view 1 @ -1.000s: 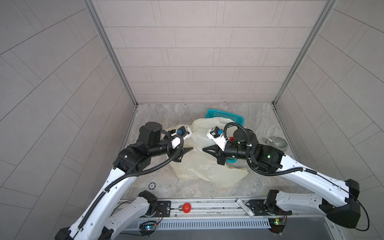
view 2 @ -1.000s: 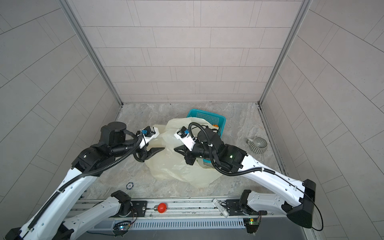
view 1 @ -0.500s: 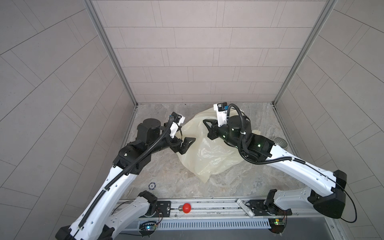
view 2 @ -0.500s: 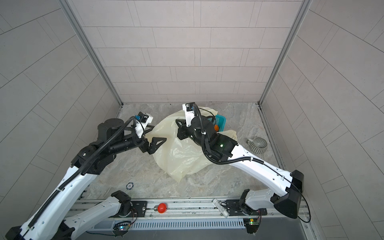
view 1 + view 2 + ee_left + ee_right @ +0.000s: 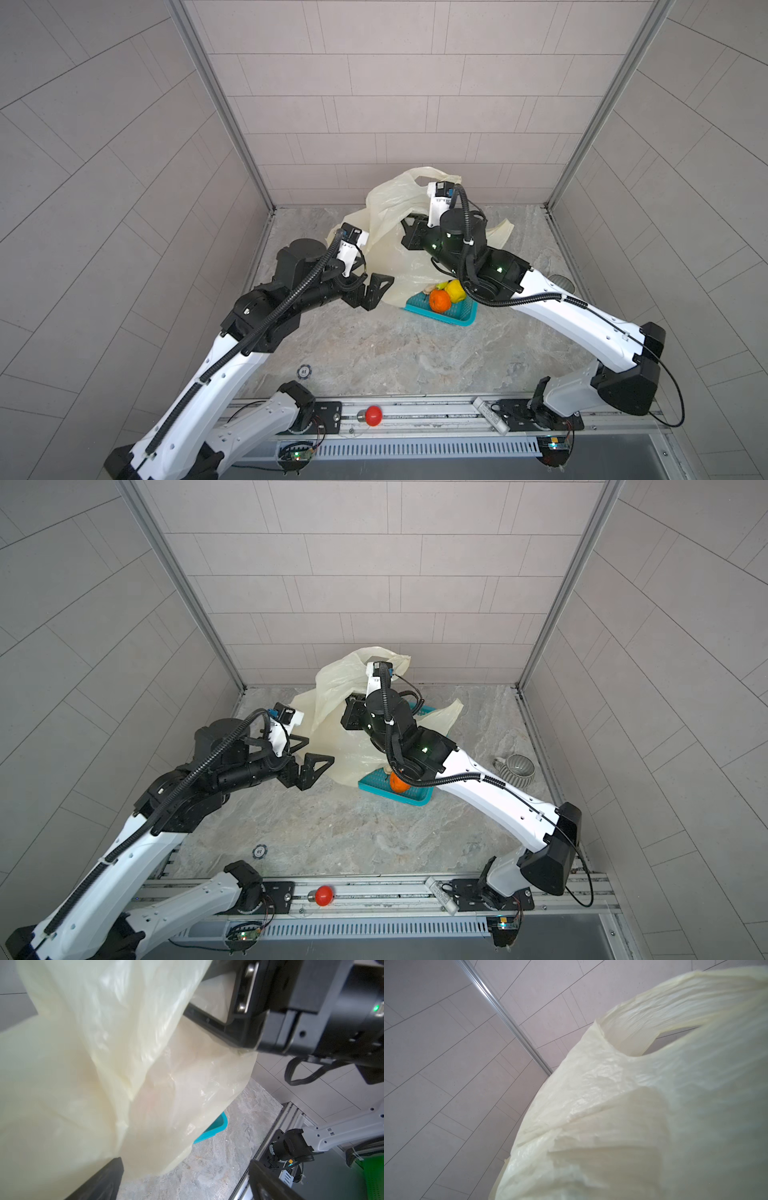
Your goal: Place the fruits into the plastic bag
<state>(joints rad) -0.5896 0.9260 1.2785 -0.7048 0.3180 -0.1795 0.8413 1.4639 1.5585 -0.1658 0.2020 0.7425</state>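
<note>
Clutching plastic bag (image 5: 386,216), right fingers (image 5: 207,1021)

The plastic bag (image 5: 386,232) is translucent cream-yellow. Just beside the black left pincer (image 5: 318,750), the mesh basket (image 5: 440,317) is teal, with an orange fruit (image 5: 439,300) and a yellow fruit (image 5: 456,289) in it. The table (image 5: 395,357) is marbled grey. The mug (image 5: 515,767) is grey with pale stripes, and the button (image 5: 373,415) is red.
</note>
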